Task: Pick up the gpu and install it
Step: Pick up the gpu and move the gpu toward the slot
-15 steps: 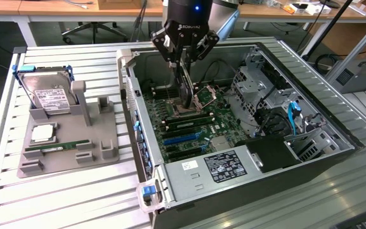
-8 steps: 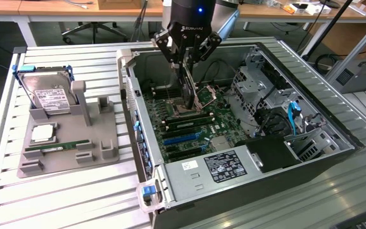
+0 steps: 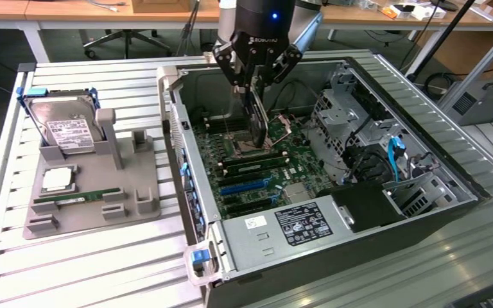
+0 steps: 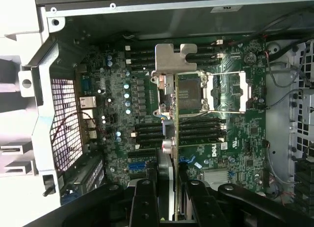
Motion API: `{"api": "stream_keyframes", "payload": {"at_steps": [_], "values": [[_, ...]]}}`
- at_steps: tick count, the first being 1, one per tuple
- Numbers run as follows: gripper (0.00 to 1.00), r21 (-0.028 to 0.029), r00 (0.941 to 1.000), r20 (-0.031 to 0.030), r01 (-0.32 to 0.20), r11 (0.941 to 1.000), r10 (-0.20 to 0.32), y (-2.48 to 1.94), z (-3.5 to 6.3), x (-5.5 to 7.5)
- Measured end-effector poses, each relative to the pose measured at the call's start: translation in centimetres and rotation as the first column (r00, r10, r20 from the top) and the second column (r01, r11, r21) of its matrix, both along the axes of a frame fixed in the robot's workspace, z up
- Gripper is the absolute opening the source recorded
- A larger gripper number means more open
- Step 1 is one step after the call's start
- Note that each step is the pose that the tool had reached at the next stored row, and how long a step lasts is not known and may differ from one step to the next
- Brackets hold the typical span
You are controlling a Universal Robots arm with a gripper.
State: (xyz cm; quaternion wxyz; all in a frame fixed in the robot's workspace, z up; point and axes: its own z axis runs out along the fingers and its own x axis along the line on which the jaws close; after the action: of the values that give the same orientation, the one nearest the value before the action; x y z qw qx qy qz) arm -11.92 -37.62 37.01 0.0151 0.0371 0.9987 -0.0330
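A slatted metal table (image 3: 101, 269) is carrying the open computer case (image 3: 174, 122); desks (image 3: 58, 11) and an office chair (image 3: 131, 38) are standing at its twelve o'clock in the exterior view, a hard drive fixture (image 3: 92, 212) at nine. The gripper (image 3: 255, 82) is clamping the gpu (image 3: 259, 125) edge-down over the motherboard (image 3: 246, 183); the wrist view is showing the CPU socket (image 4: 189, 92) beneath.

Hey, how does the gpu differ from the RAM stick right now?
The gpu hangs on edge, clamped in the gripper; the RAM stick rests in the gray holder, untouched. The gpu is over the motherboard in the computer case; the RAM stick sits outside it. Both are circuit boards.
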Motion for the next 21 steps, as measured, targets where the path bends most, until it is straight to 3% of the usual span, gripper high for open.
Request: {"api": "stream_keyframes", "payload": {"at_steps": [21], "values": [[0.27,-0.0076,1.0000,0.0000,0.000,1.0000,0.000,0.00,-0.69,1.3]]}}
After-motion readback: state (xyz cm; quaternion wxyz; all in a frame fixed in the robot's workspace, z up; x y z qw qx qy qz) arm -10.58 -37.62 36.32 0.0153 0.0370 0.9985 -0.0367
